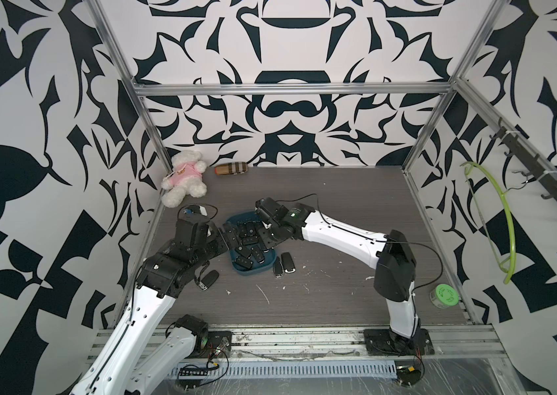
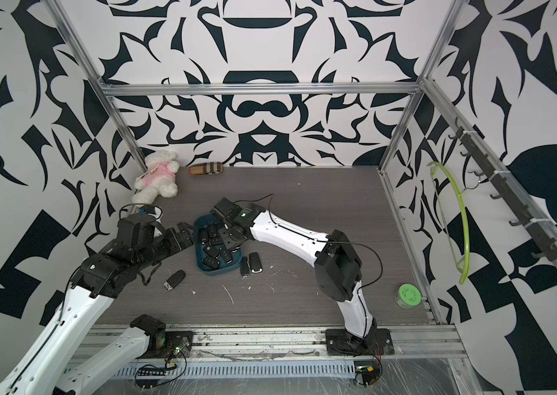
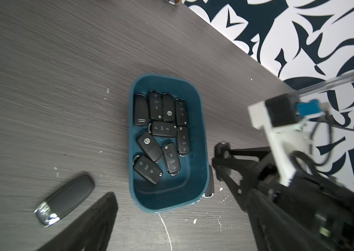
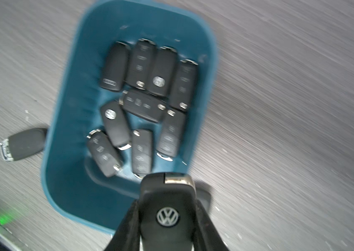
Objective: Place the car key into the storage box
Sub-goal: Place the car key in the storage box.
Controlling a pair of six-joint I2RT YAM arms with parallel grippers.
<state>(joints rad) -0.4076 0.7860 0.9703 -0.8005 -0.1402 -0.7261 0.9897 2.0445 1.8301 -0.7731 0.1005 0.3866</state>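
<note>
The right gripper [image 4: 167,203] has its jaws clamped on a black car key [image 4: 168,218] with a VW badge, pinching it by its two long sides. That key is up in the air at one short end of the storage box [image 4: 69,121], about over the rim. Its metal-capped tip points in toward the box floor, and it isn't lying inside. How high it hangs over the rim I can't tell.

The dark teal box sits near the middle of the grey desk [image 1: 338,222]. Both arms reach in to it, the right one from the right side and the left one from the left. The left gripper [image 1: 228,236] has its jaws spread wide with nothing between them, just beside the box's left long wall.

Inside the box lie nine key fobs [image 3: 164,129], all black. Four stand side by side at one end and the rest are scattered at angles across the middle. The end under the held key is bare.

Out on the desk a loose key [image 1: 209,279] with a chrome end lies close under the left arm. Two more keys [image 1: 283,265] lie side by side, right against the box's near right corner.

Farther back, a white teddy bear [image 1: 184,178] in a pink top slumps in the far left corner, with a plaid pouch [image 1: 231,169] beside it against the back wall. A green tub [image 1: 444,295] sits at the desk's right edge, and a green hanger [image 1: 506,219] hangs from the hooks on the right wall.
</note>
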